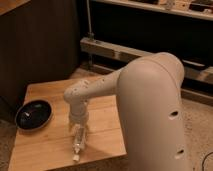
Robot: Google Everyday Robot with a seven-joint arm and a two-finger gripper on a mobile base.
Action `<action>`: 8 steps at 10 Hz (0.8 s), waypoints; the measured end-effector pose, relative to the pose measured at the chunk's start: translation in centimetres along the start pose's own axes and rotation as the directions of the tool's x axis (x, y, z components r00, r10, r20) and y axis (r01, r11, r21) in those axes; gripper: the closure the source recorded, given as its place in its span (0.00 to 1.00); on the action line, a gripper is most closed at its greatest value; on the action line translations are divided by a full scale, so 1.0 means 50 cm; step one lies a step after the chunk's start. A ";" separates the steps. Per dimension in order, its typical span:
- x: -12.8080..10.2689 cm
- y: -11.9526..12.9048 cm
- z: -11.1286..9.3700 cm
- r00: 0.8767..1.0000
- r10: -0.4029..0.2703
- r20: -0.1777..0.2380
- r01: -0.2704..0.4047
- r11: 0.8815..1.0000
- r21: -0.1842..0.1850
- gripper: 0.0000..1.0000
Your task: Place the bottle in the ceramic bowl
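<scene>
The bottle point(77, 145) is a slim clear one with a white cap. It lies on the wooden table point(47, 145) near the front edge, cap end toward the edge. My gripper point(79, 131) is directly over the bottle's far end, pointing down at the table, and it hides that end. The ceramic bowl point(33, 114) is shallow, round and glossy black. It sits at the table's left edge, apart from the bottle and to the left of the gripper, with nothing in it.
My bulky white arm point(150, 105) reaches in from the right and covers the table's right side. A dark cabinet wall point(40, 45) stands behind the table. A metal shelf rail point(125, 52) runs along the back right above speckled floor.
</scene>
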 end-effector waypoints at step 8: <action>-0.073 -0.029 0.077 0.999 0.028 0.015 -0.029 0.999 0.041 0.42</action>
